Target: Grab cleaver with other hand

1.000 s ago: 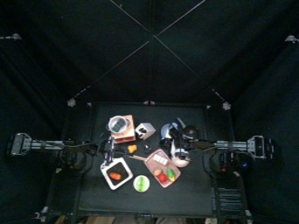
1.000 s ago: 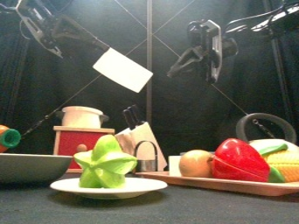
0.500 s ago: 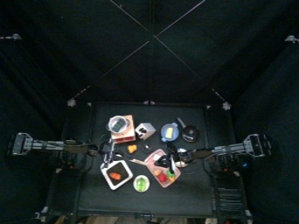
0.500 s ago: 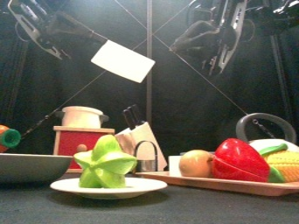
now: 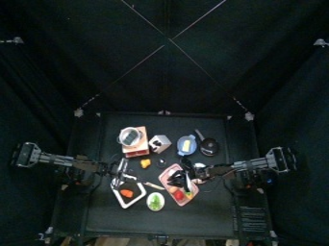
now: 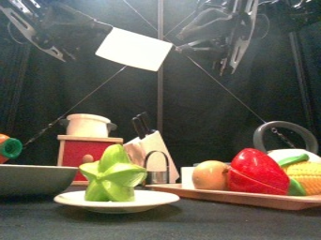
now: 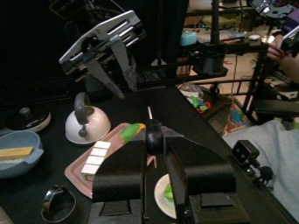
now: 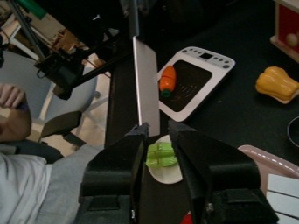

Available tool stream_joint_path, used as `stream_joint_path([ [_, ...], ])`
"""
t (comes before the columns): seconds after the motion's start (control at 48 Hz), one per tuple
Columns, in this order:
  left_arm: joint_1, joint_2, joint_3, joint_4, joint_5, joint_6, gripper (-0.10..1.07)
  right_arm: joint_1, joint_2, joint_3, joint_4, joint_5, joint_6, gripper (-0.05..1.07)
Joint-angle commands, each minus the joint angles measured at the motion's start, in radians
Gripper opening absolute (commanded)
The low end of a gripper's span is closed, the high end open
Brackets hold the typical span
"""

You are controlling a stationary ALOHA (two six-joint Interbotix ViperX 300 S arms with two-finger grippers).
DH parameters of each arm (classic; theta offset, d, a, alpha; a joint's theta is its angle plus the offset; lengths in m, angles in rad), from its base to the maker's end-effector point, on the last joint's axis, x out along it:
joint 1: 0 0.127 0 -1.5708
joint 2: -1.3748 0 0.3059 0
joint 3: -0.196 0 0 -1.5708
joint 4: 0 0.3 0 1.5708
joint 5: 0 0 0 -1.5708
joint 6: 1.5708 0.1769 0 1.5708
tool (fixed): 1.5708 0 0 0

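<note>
1. One cleaver [image 6: 134,49] hangs high in the air above the bench [image 6: 189,225], its broad white blade tilted and facing you in the front view, left of the middle.
2. Your left tool [image 7: 152,157] is clenched on the cleaver. In the left wrist view the blade runs edge-on straight out from between its jaws.
3. Your right tool [image 8: 158,140] is released, with its jaws spread. In the right wrist view the blade's thin edge stands in line with the gap, just ahead of the jaw tips. You cannot tell from that view whether the two touch.
4. From the front, the right tool hangs at the upper right, apart from the blade.
5. Well below the cleaver, a green starfruit [image 6: 113,174] sits on a white plate [image 6: 153,200] at the front of the bench.
6. Right of the plate, a red pepper [image 6: 257,172] lies on a board [image 6: 213,195].
</note>
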Motion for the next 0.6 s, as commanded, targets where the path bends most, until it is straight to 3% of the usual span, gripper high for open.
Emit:
stream_joint_path([
  [0.0, -0.023, 0.017, -0.012, -0.115, -0.014, 0.074, 0.47, 0.002, -0.012, -0.049, 0.046, 0.086, 0.0, 0.72],
  [0.083, -0.034, 0.032, -0.006, -0.201, -0.034, 0.141, 0.47, 0.014, -0.011, -0.087, 0.063, 0.238, -0.005, 0.74],
  [0.188, -0.041, 0.046, 0.017, -0.311, -0.098, 0.232, 0.47, 0.046, -0.008, -0.123, 0.031, 0.35, -0.011, 0.75],
  [0.375, -0.066, 0.051, 0.057, -0.462, -0.181, 0.327, 0.47, 0.103, -0.006, -0.161, -0.06, 0.36, 0.003, 0.81],
  [0.583, -0.089, 0.051, 0.06, -0.48, -0.183, 0.353, 0.47, 0.103, 0.029, -0.164, -0.077, 0.362, 0.003, 0.93],
])
